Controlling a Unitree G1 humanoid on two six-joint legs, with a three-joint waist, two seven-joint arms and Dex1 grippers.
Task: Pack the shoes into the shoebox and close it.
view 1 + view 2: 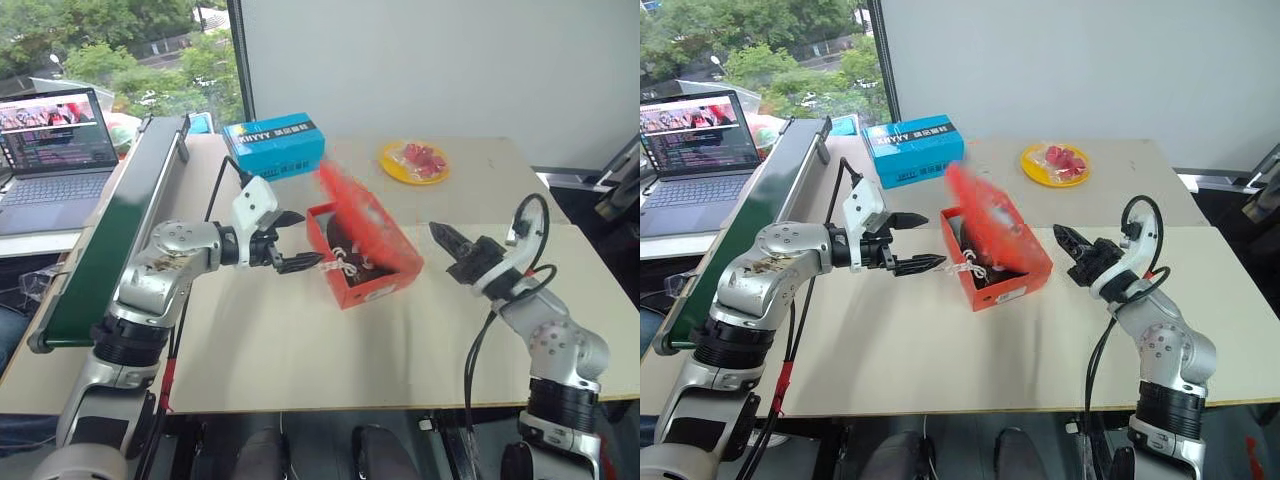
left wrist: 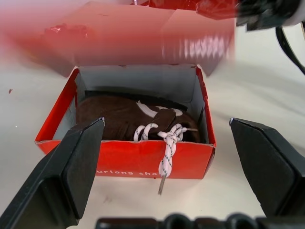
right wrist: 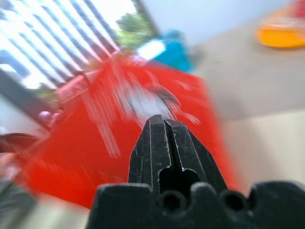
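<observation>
Your shoebox (image 1: 365, 262) sits mid-table, shoes (image 2: 138, 125) inside, one lace (image 2: 167, 157) draped over the left wall. Thin cardboard, light: nudge the blurred lid (image 1: 350, 205) by its free edge. Left gripper (image 1: 292, 242) gapes empty; right gripper (image 1: 447, 240) pinched closed, holding nothing.

The shoes (image 2: 128, 121) lie in the shoebox (image 1: 372, 285) mid-worktop (image 1: 300, 350), between the left pincer (image 1: 295, 240) and right pincer (image 1: 445, 245).

I see a red-orange shoebox (image 2: 143, 162), white inside, holding dark brown shoes (image 2: 119, 121) with cream-white laces (image 2: 167, 143). Behind it on the pale beige table (image 1: 300, 350) sit a blue carton (image 1: 275, 145) and a yellow plate (image 1: 412, 165) of red pieces. My end effectors' fingers (image 2: 71, 167) are black.
</observation>
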